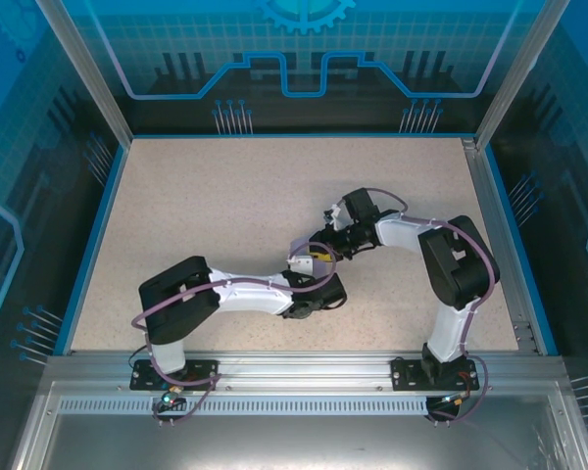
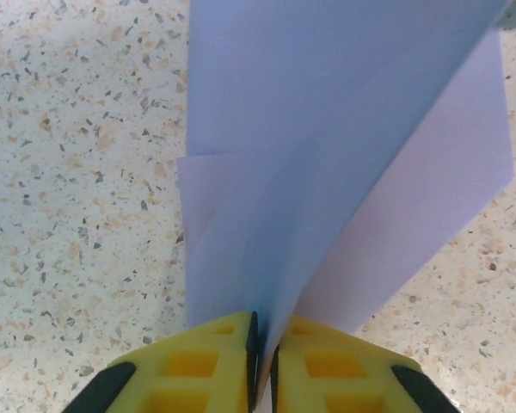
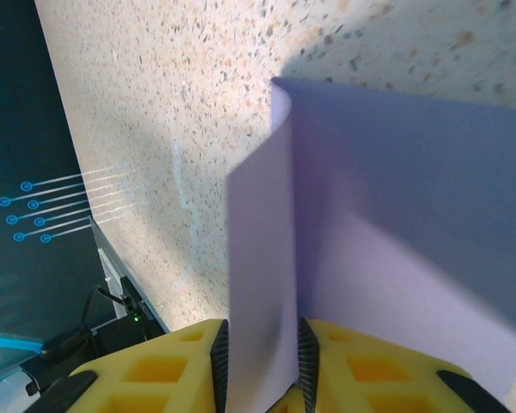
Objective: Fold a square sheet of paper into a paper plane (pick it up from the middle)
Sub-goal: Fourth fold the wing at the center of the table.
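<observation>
**A:** Where is the sheet of paper (image 2: 327, 129)?
**B:** Around the middle of the table (image 1: 225, 196), partly folded (layers overlapping). From the left gripper (image 2: 262, 361) it fans out toward 12 o'clock.
**A:** The left jaws?
**B:** Clenched on the paper's folded edge, the yellow fingers nearly touching.
**A:** And the right gripper (image 3: 258, 361)?
**B:** Its jaws stand apart around a curled flap, and the rest spreads toward 2 o'clock.

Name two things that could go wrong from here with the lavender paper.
1. The left gripper pinches the lavender paper at a narrow folded edge; pulling against the right gripper might tear it or undo the crease.
2. In the right wrist view the paper bows between jaws that stand apart, so it may slip or crease crookedly.
</observation>
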Action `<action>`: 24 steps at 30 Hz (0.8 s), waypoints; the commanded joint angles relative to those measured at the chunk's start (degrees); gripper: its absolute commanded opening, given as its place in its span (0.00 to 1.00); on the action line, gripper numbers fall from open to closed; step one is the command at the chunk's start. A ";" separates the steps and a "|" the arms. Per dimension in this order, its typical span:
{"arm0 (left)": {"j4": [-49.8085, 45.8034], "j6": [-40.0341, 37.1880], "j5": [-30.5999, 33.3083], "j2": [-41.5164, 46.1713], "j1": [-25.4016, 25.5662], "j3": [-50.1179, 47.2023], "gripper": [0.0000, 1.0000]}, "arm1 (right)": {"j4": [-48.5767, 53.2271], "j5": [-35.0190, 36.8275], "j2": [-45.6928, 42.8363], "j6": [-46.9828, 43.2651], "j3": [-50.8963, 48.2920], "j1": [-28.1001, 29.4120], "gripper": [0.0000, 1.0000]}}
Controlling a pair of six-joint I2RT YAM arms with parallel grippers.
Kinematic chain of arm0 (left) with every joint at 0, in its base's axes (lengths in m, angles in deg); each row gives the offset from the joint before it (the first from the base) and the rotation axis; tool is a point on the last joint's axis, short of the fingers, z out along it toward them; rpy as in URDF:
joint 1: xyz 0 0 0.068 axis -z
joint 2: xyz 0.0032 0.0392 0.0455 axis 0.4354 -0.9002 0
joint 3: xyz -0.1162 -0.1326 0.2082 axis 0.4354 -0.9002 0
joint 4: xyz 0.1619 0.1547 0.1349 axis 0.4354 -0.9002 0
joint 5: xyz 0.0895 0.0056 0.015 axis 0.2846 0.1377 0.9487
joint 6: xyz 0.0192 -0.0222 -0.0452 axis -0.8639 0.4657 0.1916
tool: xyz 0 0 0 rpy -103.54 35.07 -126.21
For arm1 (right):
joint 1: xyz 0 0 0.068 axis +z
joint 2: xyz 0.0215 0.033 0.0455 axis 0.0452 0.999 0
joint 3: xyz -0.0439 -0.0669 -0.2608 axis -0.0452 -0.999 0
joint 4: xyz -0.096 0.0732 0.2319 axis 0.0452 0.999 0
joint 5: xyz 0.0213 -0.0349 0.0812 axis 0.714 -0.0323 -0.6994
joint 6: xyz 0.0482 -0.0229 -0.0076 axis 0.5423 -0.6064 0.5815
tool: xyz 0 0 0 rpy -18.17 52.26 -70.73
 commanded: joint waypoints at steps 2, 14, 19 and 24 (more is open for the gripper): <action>8.81 -6.09 -2.87 5.17 -1.65 -5.08 0.13 | 2.67 1.37 -6.02 -1.44 -2.06 -3.06 0.35; 35.13 -14.85 -26.79 14.31 -11.05 -22.24 0.12 | -2.05 8.26 -20.07 1.43 -14.61 -4.33 0.56; 38.91 -15.64 -32.24 14.66 -13.24 -24.52 0.12 | -4.86 9.38 -21.68 2.98 -17.37 -1.49 0.53; 41.53 -16.00 -36.44 14.84 -15.62 -26.01 0.13 | -8.89 9.27 -20.99 5.15 -18.33 2.03 0.35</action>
